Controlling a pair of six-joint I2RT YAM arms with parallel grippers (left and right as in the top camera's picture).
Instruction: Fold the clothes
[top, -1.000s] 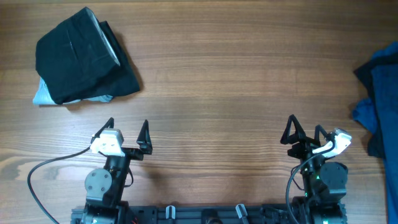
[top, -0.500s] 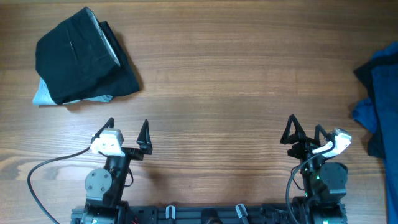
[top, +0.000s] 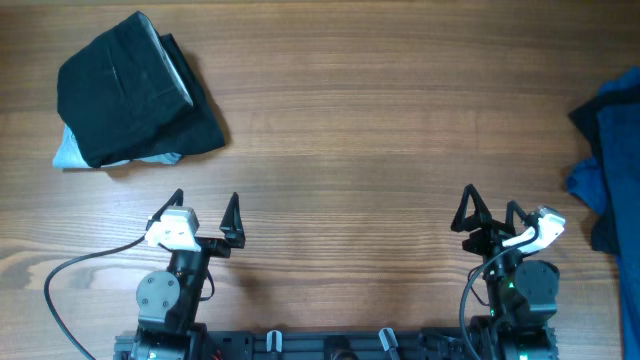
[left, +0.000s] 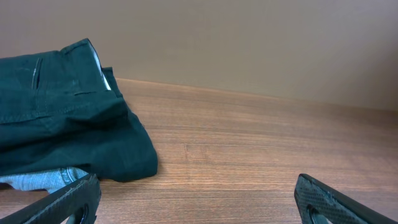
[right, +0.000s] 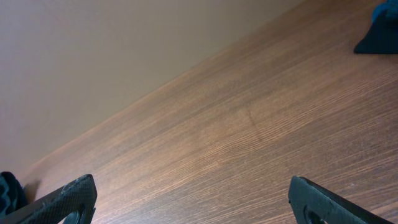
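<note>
Done: folded pile (top: 130, 95) of dark clothes, far left on the bench (top: 380, 130).
Remaining: rumpled blue clothes (top: 610, 150), right edge, not yet folded.
Left pincer (top: 205, 200): wide, empty.
Right pincer (top: 490, 203): wide, empty.

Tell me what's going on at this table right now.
Nothing is being handled at this moment. The left claw and right claw both sit open and empty near the robot's edge of the table. A folded stack of dark clothes lies at the far left on a pale blue garment. A loose heap of blue clothes lies unfolded at the right edge, apart from both claws.
</note>
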